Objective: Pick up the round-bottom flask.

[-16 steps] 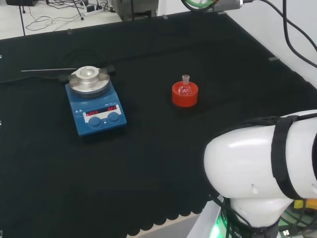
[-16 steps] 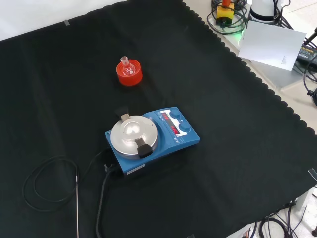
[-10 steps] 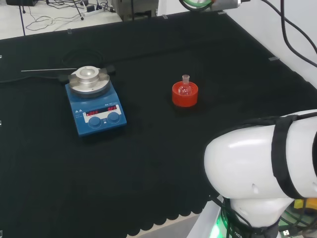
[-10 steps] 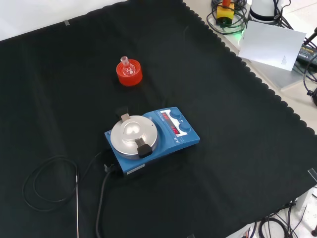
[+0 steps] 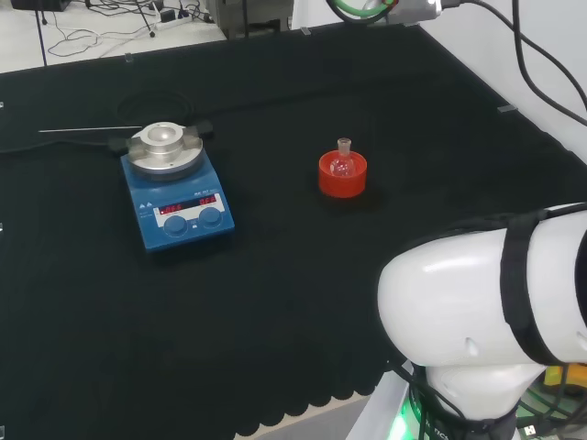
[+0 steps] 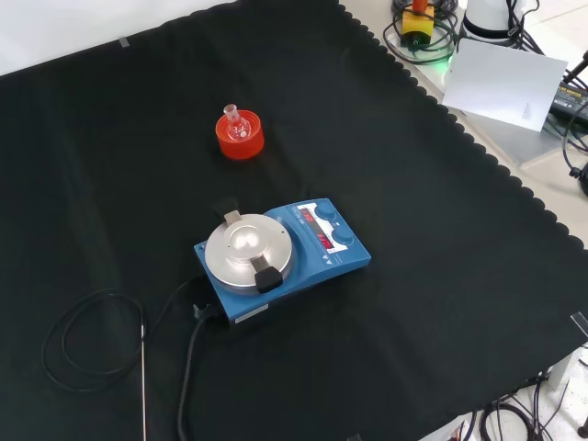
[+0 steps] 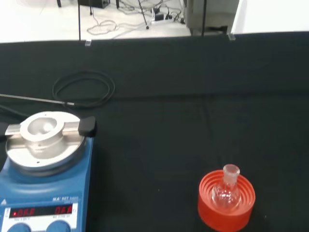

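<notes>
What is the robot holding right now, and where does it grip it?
Nothing that can be seen. The round-bottom flask sits untouched, neck up, in its red ribbed stand on the black cloth, beside the blue stirrer plate.

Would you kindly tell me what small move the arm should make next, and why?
Probably bring the arm forward and down toward the round-bottom flask. It stands upright, untouched, in its red ribbed stand, with bare cloth around it and the blue hotplate well aside.

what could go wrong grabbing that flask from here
The round-bottom flask is small, clear glass, so fingers may misjudge its neck. It only rests in the red ribbed stand, so a sideways bump could tip it out, or the stand could lift with it. The blue hotplate stands well apart, so there is little risk there.
</notes>
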You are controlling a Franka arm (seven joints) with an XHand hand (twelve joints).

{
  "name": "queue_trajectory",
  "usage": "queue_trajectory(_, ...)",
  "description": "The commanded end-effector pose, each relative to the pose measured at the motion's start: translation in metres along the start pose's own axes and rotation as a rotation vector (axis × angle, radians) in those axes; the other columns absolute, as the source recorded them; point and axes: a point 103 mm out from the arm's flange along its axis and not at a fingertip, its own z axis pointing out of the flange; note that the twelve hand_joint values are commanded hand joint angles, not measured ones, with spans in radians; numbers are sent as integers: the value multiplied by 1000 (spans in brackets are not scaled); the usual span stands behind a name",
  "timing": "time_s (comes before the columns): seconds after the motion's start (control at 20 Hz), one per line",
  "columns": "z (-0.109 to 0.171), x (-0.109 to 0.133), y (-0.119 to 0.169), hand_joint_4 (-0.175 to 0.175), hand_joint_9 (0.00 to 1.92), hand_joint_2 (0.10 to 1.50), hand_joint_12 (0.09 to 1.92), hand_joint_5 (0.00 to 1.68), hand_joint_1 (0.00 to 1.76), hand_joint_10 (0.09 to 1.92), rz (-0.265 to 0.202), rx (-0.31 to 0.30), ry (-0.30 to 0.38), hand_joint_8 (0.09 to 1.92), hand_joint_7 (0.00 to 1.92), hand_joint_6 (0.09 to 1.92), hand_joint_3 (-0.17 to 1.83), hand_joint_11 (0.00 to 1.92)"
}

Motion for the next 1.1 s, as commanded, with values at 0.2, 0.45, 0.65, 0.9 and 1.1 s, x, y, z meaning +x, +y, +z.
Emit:
queue_trajectory(0.2,36,-21,39,-13,274,1310,1377,399,87,672,67,20,-8,594,117,87,304,86)
queue_trajectory(0.45,59,-40,84,-14,276,1310,1377,402,95,672,65,28,20,594,118,87,297,88)
queue_trajectory(0.65,81,-57,109,-18,287,1309,1377,415,100,677,73,1,51,599,131,87,293,88)
queue_trajectory(0.9,118,-76,129,-20,299,1310,1378,429,105,679,97,45,96,606,148,87,288,91)
queue_trajectory(1.1,154,-86,138,-25,337,1109,1377,414,486,686,108,78,128,619,173,87,232,118)
